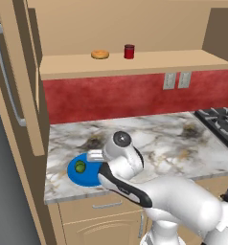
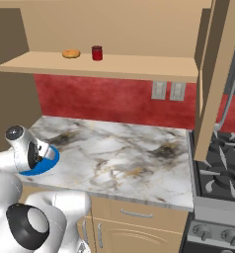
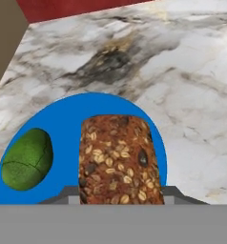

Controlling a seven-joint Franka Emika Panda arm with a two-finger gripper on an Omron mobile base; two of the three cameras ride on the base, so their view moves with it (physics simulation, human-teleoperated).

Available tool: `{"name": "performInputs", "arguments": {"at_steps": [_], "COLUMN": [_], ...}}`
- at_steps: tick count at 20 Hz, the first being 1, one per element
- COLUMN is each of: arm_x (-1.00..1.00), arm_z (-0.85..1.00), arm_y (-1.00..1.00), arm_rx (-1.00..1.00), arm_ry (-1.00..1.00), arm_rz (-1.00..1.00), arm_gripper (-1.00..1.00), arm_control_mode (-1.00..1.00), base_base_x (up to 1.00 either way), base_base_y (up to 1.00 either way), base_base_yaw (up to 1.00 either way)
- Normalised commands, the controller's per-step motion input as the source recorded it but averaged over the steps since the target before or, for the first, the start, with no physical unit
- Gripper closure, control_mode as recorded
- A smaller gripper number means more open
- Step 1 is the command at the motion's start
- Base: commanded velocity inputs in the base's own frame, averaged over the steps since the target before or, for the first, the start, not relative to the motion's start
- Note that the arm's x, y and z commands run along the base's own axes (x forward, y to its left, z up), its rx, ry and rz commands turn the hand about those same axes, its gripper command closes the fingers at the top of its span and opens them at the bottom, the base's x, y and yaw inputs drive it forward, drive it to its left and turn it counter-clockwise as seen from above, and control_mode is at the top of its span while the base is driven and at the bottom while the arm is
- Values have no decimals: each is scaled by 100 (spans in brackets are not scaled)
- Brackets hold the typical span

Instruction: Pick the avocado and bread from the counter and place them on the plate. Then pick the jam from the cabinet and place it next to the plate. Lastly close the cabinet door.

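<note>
In the hand view my gripper is shut on the bread, a dark brown seeded chunk gripped at its near end. The bread lies over the right half of the blue plate; whether it touches the plate I cannot tell. The green avocado rests on the plate's left side, apart from the bread. From the left base the avocado shows on the plate at the counter's front left corner, the arm's wrist hanging over it. The red jam jar stands on the cabinet shelf.
An orange-tan ring pastry lies left of the jam on the shelf. The cabinet door stands open at the left, another open door at the right. A stove borders the counter on the right. Red backsplash behind.
</note>
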Motion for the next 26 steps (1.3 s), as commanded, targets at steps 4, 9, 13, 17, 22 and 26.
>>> {"name": "performInputs", "arguments": {"at_steps": [4, 9, 13, 17, 22, 26], "arm_x": [0, 0, 0, 0, 0, 0], "arm_z": [0, -17, -12, 0, 21, 65], "arm_y": [5, 14, 11, 0, 0, 0], "arm_rx": [0, 0, 0, 0, 0, 2], "arm_ry": [0, 4, 2, 0, 0, -3], "arm_rz": [0, 0, 0, 0, 0, 0], "arm_gripper": [100, 100, -100, -100, -100, -100], "arm_control_mode": [-100, -100, -100, -100, -100, -100], "base_base_x": [0, 0, 0, 0, 0, 0], "base_base_y": [0, 0, 0, 0, 0, 0], "base_base_yaw": [0, 0, 0, 0, 0, 0]}}
